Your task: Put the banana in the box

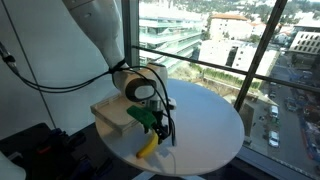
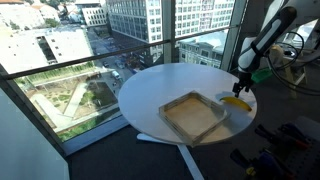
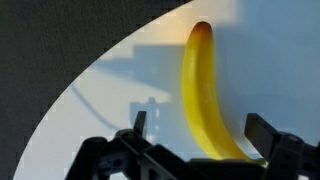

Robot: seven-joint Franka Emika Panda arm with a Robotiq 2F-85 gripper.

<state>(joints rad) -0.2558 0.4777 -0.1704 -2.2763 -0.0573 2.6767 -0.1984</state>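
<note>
Hovering over the banana [image 3: 205,90], which lies at the tabletop's [image 2: 160,85] rim near the box [image 2: 195,117], the gripper [image 3: 198,138] holds its jaws spread either side, apparently not touching; hazard: an off-centre closure could nudge it off the edge.

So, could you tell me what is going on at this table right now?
The robot arm is going after the banana, which lies on the round white table near its edge. The gripper is open, with a finger on each side of the banana in the wrist view, and it has not closed on it yet. The box sits next to the banana on the table and looks empty.
</note>
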